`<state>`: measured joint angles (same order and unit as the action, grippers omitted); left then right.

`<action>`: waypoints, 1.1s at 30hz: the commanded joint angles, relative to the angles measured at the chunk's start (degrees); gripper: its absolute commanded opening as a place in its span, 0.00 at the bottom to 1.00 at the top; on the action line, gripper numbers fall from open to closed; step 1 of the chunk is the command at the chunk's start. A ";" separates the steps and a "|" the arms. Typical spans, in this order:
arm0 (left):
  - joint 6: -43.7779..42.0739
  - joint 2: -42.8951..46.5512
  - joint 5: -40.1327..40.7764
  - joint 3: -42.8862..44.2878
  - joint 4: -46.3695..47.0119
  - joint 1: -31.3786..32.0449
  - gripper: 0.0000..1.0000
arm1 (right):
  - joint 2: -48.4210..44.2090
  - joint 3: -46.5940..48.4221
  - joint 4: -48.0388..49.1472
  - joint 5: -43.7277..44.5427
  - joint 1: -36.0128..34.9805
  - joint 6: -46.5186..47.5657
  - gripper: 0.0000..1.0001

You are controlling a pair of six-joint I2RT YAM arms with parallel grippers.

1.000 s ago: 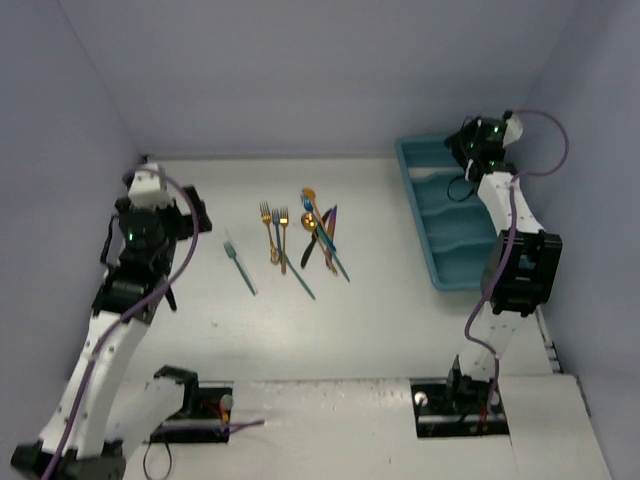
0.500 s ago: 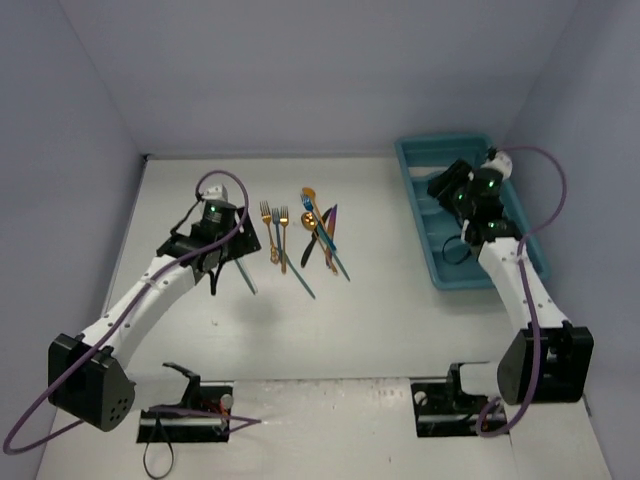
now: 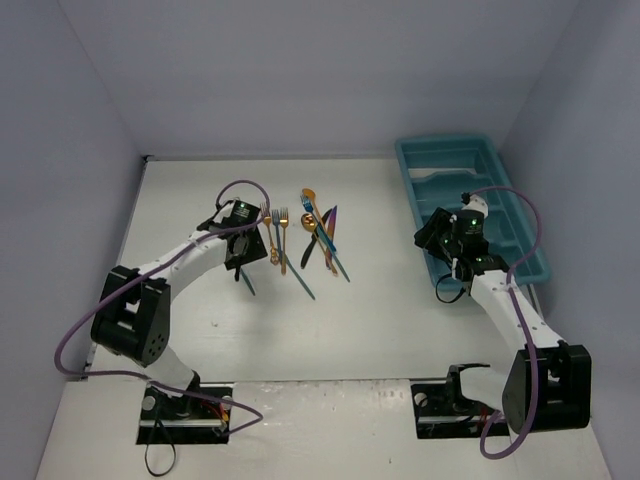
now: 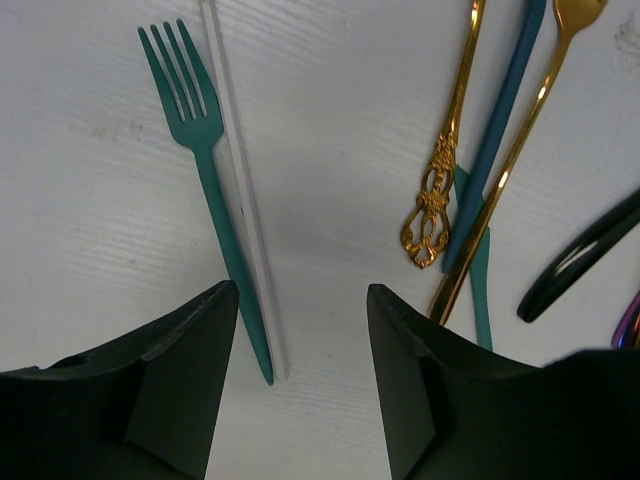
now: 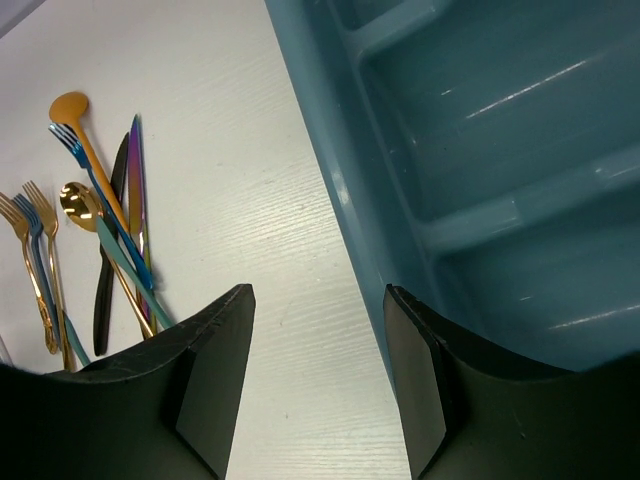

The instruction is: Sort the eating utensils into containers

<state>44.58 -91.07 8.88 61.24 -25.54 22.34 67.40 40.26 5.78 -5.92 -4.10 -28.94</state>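
A teal fork (image 4: 205, 190) and a thin clear-white piece (image 4: 240, 190) lie side by side on the table. My left gripper (image 4: 300, 300) (image 3: 243, 262) hangs open just over their handle ends, holding nothing. To the right lie gold forks (image 3: 272, 232), a blue fork (image 5: 100, 190), a gold spoon (image 5: 75, 105), a purple knife (image 5: 135, 200) and a black piece (image 5: 105, 270). The teal tray (image 3: 410, 165) of compartments stands at the right. My right gripper (image 5: 318, 300) (image 3: 437, 250) is open and empty above the tray's left wall (image 5: 330, 180) and the bare table beside it.
Grey walls close the table in on the left, back and right. The tray reaches almost to the right wall. Both arm bases sit at the near edge, with purple cables looping off the arms.
My left arm has swung right from the left wall to the teal fork, and its jaws have narrowed. My right arm has drawn back from the tray's far end to its near left edge.
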 commanded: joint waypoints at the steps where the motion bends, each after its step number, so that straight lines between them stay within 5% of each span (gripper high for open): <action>1: 0.25 -2.40 1.38 4.82 1.07 -2.23 0.51 | -1.82 0.61 3.71 -0.86 0.23 1.43 0.52; 33: -0.14 -10.56 -0.19 7.54 3.11 -4.41 0.47 | 0.23 0.65 3.71 -1.37 0.14 1.17 0.52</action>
<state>44.36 -100.77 8.38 66.07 -23.70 18.28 67.40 40.25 6.24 -6.59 -4.10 -28.38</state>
